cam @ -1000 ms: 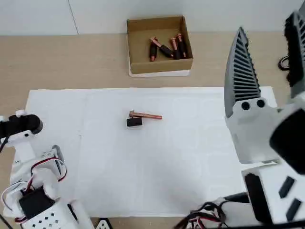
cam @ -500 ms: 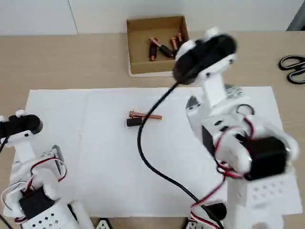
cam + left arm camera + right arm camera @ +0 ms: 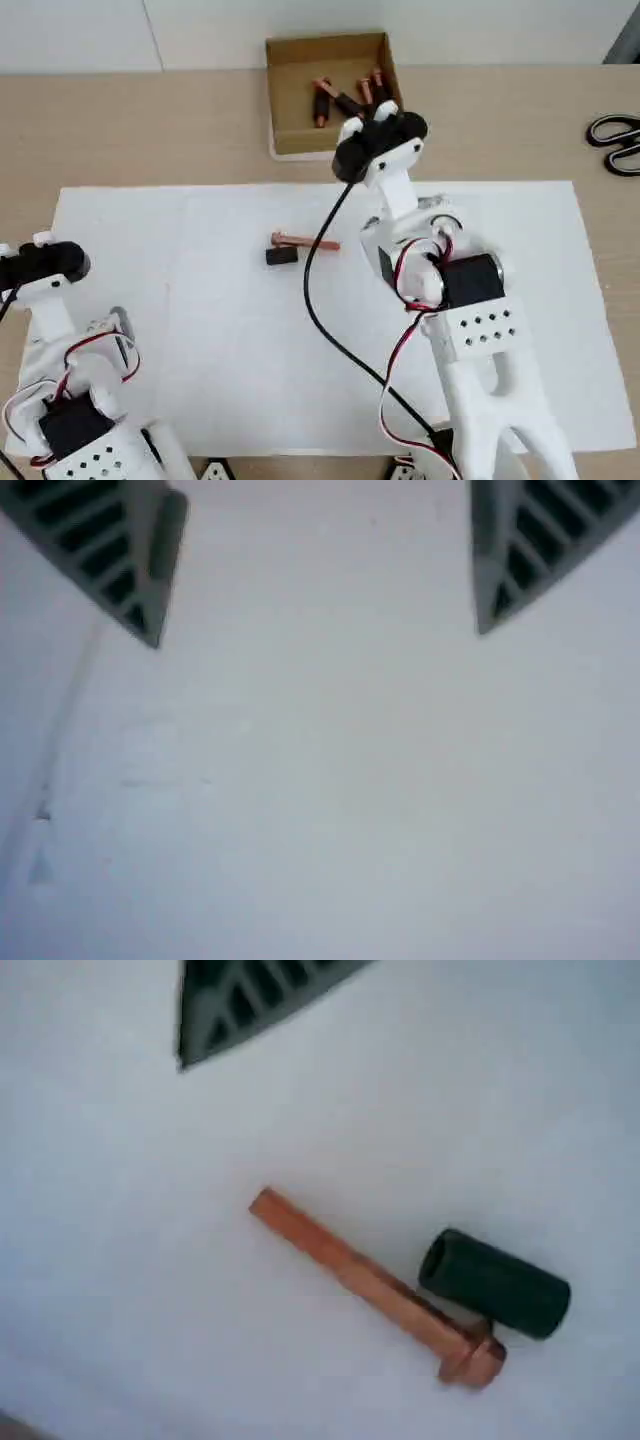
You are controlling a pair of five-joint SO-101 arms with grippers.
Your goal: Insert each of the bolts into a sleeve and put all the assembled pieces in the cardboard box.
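Bolt (image 3: pixel 300 241) lies on white sheet (image 3: pixel 200 330), black sleeve (image 3: pixel 282 256) touching it near the head, not inserted. Black cable (image 3: pixel 312 300) crosses the bolt's tip in high view. Assembled pieces (image 3: pixel 350 102) in cardboard box (image 3: pixel 275 100). Scissors (image 3: pixel 615 140) far off. Left gripper (image 3: pixel 318 630) spread wide; right gripper (image 3: pixel 375 135) cannot tell.

There is one cardboard box (image 3: pixel 300 138) at the upper middle of the high view. Four assembled pieces (image 3: pixel 320 102) can be counted in it, though the ones to the right lie partly behind an arm. At the middle of the frame there is one loose bolt (image 3: pixel 310 242) and one loose sleeve (image 3: pixel 281 256). One white sheet (image 3: pixel 200 340) lies on one table (image 3: pixel 120 120). There are two arms, the left arm (image 3: pixel 60 400) at lower left and the right arm (image 3: pixel 455 295) right of centre. One pair of scissors (image 3: pixel 612 143) is at the upper right edge.
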